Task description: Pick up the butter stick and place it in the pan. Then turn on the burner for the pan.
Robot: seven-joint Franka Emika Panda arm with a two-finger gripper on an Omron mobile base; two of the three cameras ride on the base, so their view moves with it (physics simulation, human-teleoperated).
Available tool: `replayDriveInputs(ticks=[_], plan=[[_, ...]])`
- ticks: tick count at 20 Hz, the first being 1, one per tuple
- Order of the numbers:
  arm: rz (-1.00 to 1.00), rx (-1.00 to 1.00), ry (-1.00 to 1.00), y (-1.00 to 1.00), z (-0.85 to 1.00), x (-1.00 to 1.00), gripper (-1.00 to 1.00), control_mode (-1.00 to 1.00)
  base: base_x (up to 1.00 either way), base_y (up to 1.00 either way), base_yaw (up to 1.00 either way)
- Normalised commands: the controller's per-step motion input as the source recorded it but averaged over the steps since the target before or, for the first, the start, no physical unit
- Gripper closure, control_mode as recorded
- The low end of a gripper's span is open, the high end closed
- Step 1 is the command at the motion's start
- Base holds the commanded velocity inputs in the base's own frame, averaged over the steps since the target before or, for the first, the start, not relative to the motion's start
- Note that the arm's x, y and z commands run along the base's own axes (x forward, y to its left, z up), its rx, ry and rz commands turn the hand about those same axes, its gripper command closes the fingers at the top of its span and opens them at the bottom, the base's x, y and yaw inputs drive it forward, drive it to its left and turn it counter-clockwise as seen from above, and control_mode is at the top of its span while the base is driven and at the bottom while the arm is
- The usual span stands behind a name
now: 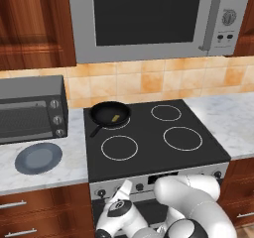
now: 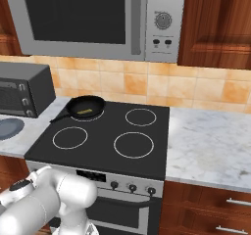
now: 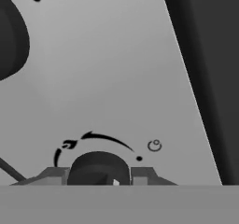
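Hand view puts me right up against the stove's grey control panel, with a dark round knob sitting between the two finger tips of the gripper; the pads flank it closely on either side, so I read the jaws as closed on that knob. A curved arrow marking arcs over the knob, and a second dark knob crowds the upper left edge.

From the left base view, the butter stick lies inside the pan, which rests on the rear left burner of the black cooktop, handle pointing toward the front left. The right base view shows the same: butter stick in the pan. The other three rings are bare. A blue-grey plate lies on the marble counter left of the stove, near the counter's front edge, with a toaster oven behind it. My arm is folded low in front of the stove.
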Motion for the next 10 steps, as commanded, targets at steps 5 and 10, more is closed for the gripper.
replayDriveInputs(ticks=[5,10], plan=[[0.0,-0.22,0.05,-0.5,0.0,0.0,1.0,-1.0,0.0,0.0,0.0],[0.0,-0.22,0.05,-0.46,-0.05,0.0,1.0,-1.0,0.0,0.0,0.0]])
